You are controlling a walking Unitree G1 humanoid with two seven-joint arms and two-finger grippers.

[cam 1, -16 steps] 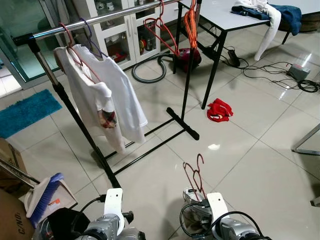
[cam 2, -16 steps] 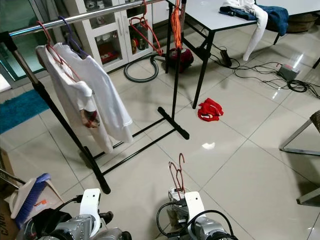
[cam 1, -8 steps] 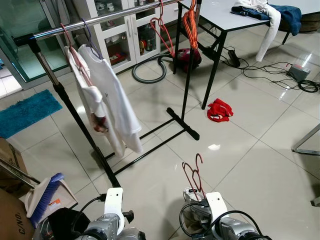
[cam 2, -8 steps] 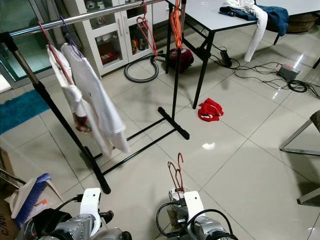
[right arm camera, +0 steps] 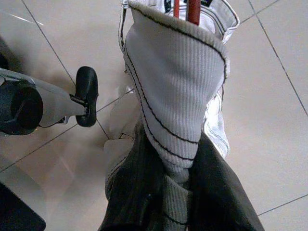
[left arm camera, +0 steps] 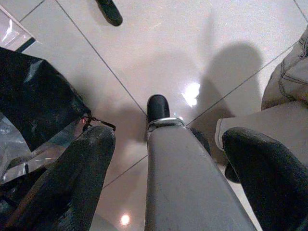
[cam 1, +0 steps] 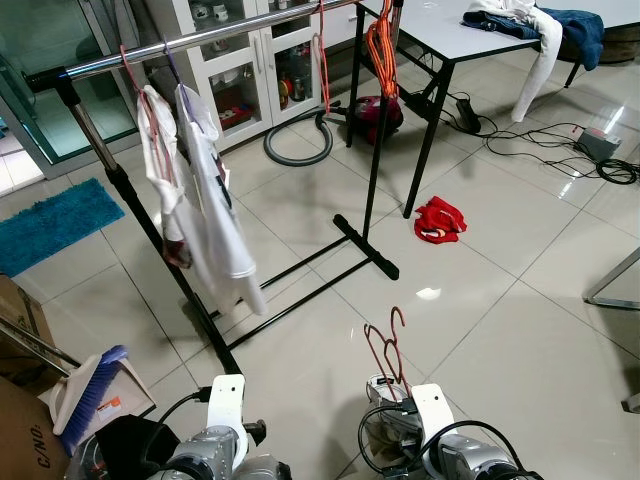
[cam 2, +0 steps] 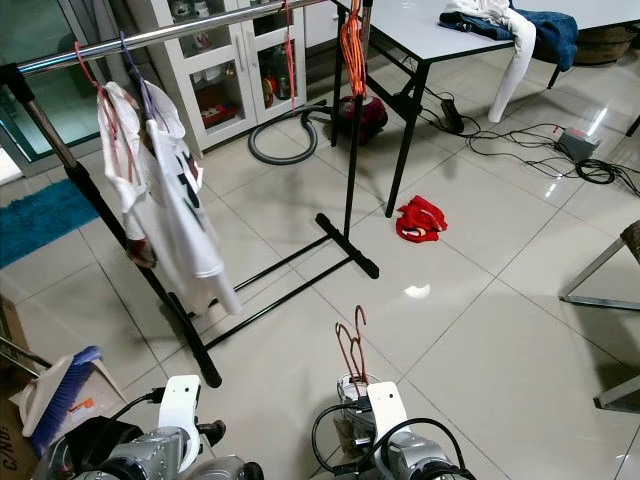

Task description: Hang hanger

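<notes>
Between right gripper [right arm camera: 168, 187] jaws: clothed hanger [cam 1: 385, 345].

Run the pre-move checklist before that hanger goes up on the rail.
1. Right gripper shut on white garment with red hanger: ok.
2. Hanger hook upright above gripper: ok.
3. Free stretch on rail between white shirts and orange hangers: ok.
4. Hanger near rail: not ok, low and well short of it.
5. Left gripper open, holding nothing: ok.
</notes>
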